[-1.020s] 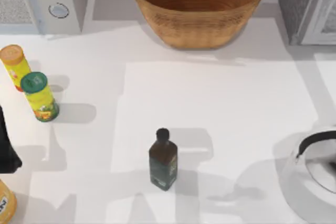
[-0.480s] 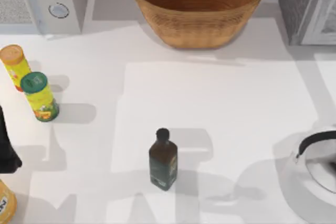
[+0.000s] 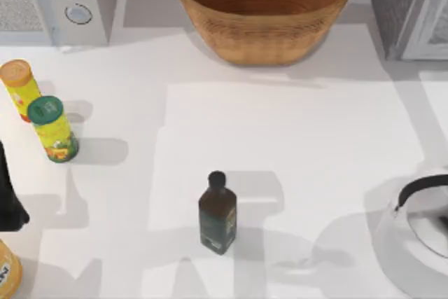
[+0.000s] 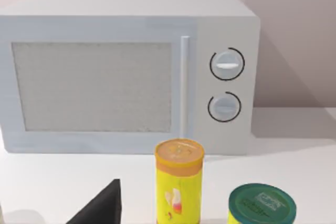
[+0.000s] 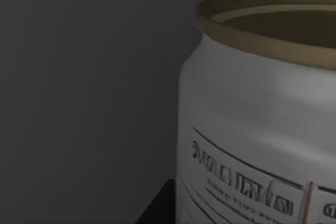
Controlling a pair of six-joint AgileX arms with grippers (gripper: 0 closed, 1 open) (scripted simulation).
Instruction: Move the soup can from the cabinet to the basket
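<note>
1. I cannot tell how either arm's fingers stand
2. The right wrist view is dim; the soup can [image 5: 257,124] looks very close, against a dark wall
3. The cabinet [image 3: 409,8] stands just right of the basket [image 3: 264,8]
4. A dark bottle [image 3: 217,213] stands well in front of the basket

Basket [image 3: 264,15] sits between microwave [image 3: 52,1] and cabinet [image 3: 409,5].

A rendered kitchen counter, by the look of it: a white microwave [image 4: 126,74] with two round knobs stands at the back, a wicker basket [image 3: 264,12] beside it, with lidded jars [image 3: 50,129], a dark bottle [image 3: 217,213] and probably a kettle [image 3: 420,232] on the white worktop [image 3: 294,138].
</note>
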